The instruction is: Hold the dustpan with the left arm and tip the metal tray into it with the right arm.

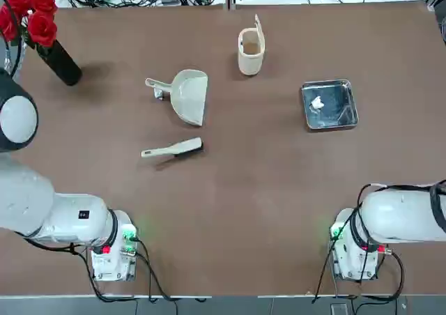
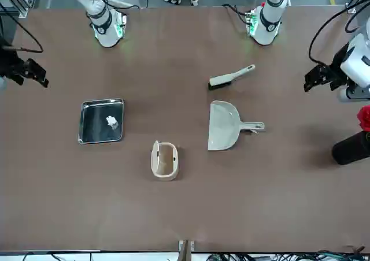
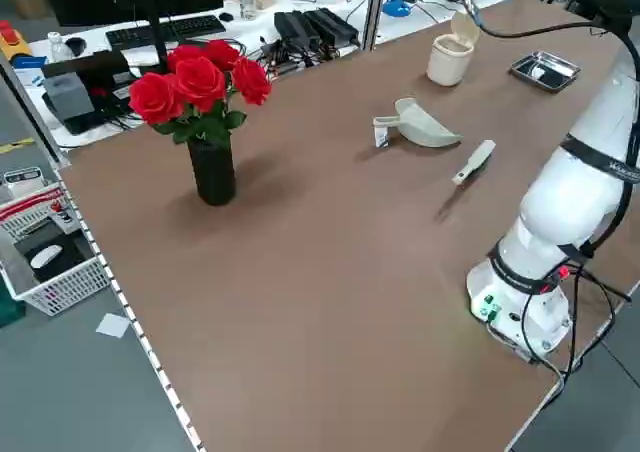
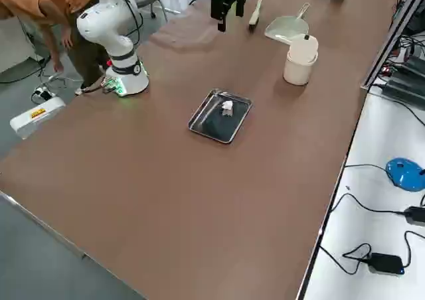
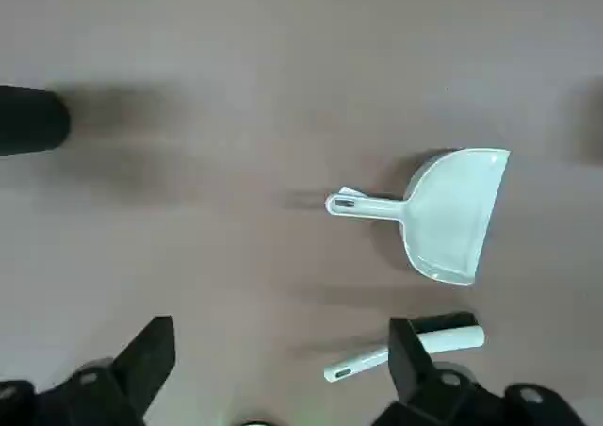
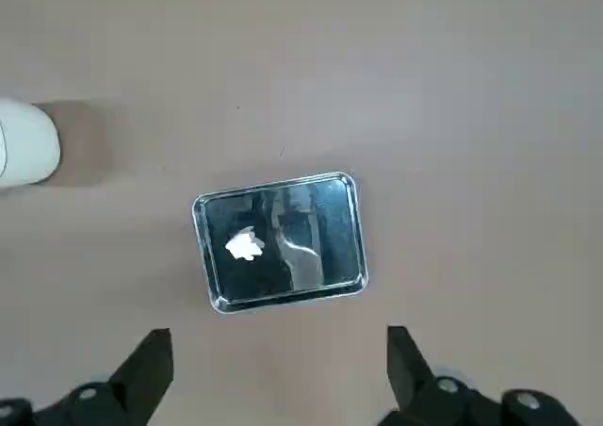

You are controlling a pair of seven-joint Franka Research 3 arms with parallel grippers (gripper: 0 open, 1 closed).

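Note:
The cream-white dustpan [image 1: 189, 95] lies flat left of the table's middle, its short handle [image 1: 159, 86] towards the left arm's side. The shiny metal tray [image 1: 329, 104] sits on the right half and holds a small white scrap [image 1: 318, 104]. My left gripper [image 5: 280, 360] hangs open high above the table, with the dustpan [image 5: 450, 214] far below it. My right gripper [image 6: 275, 365] is open too, high over the tray [image 6: 281, 240]. Neither gripper touches anything. From the front, both grippers show at the picture's edges, the left one [image 2: 318, 79] and the right one [image 2: 32, 73].
A cream hand brush [image 1: 173, 149] lies just nearer the robot than the dustpan. A cream cup with an upright flap [image 1: 251, 50] stands at the back centre. A black vase of red roses [image 1: 42, 36] stands at the far left. A person in orange [image 4: 40, 1] is beside the right arm's base.

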